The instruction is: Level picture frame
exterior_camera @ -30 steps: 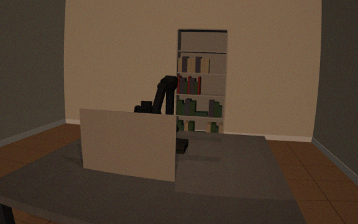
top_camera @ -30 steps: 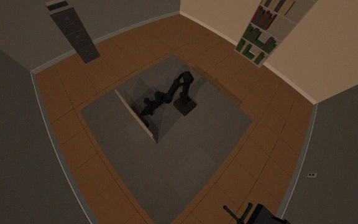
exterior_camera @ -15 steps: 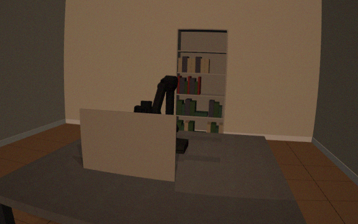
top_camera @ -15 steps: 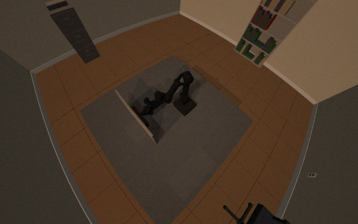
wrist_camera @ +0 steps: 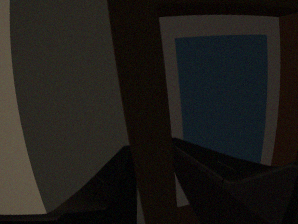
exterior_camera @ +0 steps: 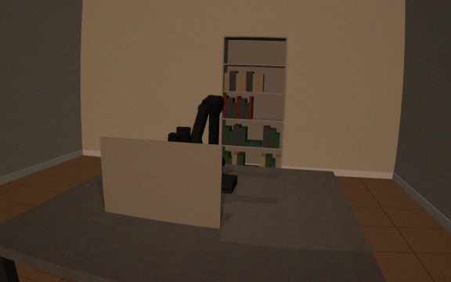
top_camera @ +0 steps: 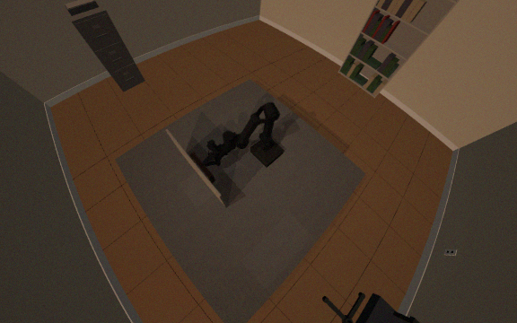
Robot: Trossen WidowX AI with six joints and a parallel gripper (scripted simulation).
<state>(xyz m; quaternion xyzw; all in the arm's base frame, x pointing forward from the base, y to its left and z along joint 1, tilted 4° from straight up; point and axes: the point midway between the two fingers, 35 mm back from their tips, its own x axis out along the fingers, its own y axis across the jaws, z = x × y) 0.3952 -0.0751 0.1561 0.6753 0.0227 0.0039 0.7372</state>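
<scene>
Grey table [exterior_camera: 296, 219] carrying upright beige wall panel [exterior_camera: 163, 180]. Black arm [top_camera: 258, 126] reaching from base toward panel's far face. Picture frame [wrist_camera: 143, 96] hanging against that face, dark brown border, pale mat, blue centre. Gripper [wrist_camera: 156, 189] pinching frame's left side rail, fingers clamped on it.

Matt dark brown wood-like picture frame [wrist_camera: 143, 129]; matt beige wall panel [exterior_camera: 163, 180].

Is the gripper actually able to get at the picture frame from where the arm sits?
Yes, it seems so: the gripper is shut on the picture frame at its dark wooden rail, with nothing between them.
</scene>
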